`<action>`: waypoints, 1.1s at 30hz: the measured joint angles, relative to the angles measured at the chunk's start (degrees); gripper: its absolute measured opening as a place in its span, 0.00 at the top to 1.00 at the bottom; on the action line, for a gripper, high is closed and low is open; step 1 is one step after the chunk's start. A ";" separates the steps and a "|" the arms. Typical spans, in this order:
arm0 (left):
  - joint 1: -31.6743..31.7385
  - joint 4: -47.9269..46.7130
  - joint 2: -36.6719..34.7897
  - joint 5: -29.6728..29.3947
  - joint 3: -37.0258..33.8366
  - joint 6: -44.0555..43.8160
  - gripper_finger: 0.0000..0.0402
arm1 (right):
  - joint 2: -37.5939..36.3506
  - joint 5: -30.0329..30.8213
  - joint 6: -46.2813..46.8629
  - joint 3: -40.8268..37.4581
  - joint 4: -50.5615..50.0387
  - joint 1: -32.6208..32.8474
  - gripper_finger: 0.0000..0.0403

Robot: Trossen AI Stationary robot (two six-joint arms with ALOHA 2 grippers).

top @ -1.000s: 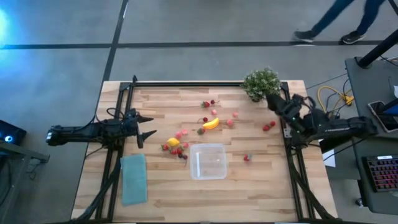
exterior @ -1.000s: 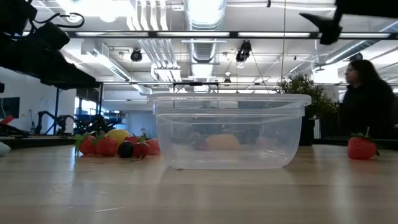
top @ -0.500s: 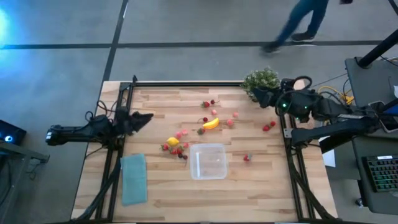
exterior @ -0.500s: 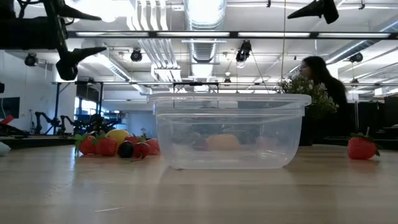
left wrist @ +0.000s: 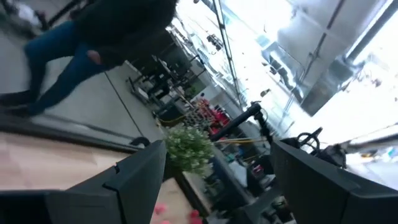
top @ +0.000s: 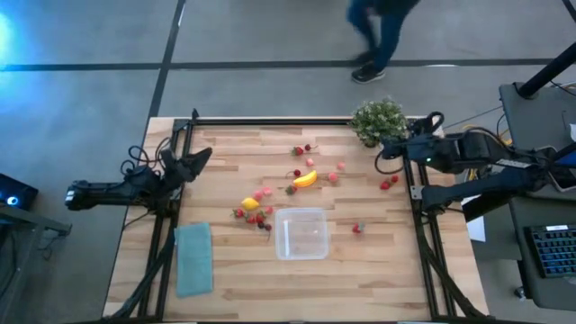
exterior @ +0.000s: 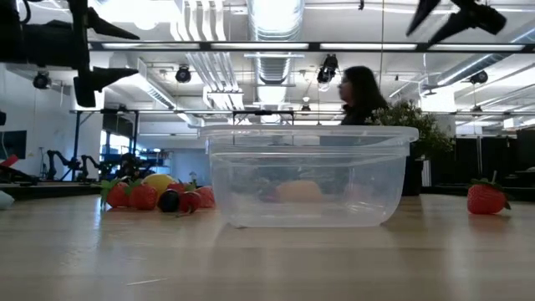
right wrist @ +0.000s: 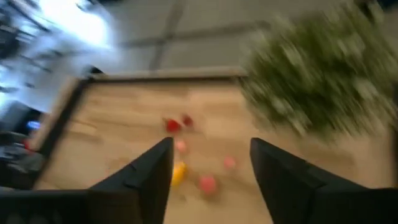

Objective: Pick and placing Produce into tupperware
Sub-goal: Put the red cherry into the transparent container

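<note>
The clear tupperware stands with its bottom on the wooden table, nothing in it that I can make out. Produce lies scattered on the table beyond it: a yellow banana piece, a lemon beside red berries, cherries, pink berries, a strawberry, and red berries near the right rail. My left gripper hangs open above the table's left edge. My right gripper hangs open above the far right, beside the plant, its fingers around nothing.
A green potted plant stands at the far right corner, close to my right gripper. A teal cloth lies flat at the near left. Black rails run along the left and right edges. A person walks past beyond the far edge.
My left gripper has risen and swung toward the far edge, turning its fingers. My right arm has swung around by the plant, and its gripper now points toward the table's left over the far right. The person has walked leftward behind the table. The produce and tupperware have stayed put.
</note>
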 joint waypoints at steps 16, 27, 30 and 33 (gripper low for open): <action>0.00 4.36 3.91 1.93 1.03 0.44 0.31 | 4.55 -23.57 30.72 -11.83 -20.47 -0.07 0.54; 0.00 6.13 4.09 8.67 0.84 -5.79 0.31 | 2.21 -22.01 48.77 -24.36 -12.97 -0.40 0.56; -0.02 6.26 4.73 9.83 0.77 -5.80 0.31 | 3.63 -19.33 51.26 -23.71 -12.67 -1.76 0.56; -0.02 6.17 5.39 10.19 0.70 -5.80 0.31 | 3.96 -19.56 50.65 -23.67 -8.80 -3.53 0.57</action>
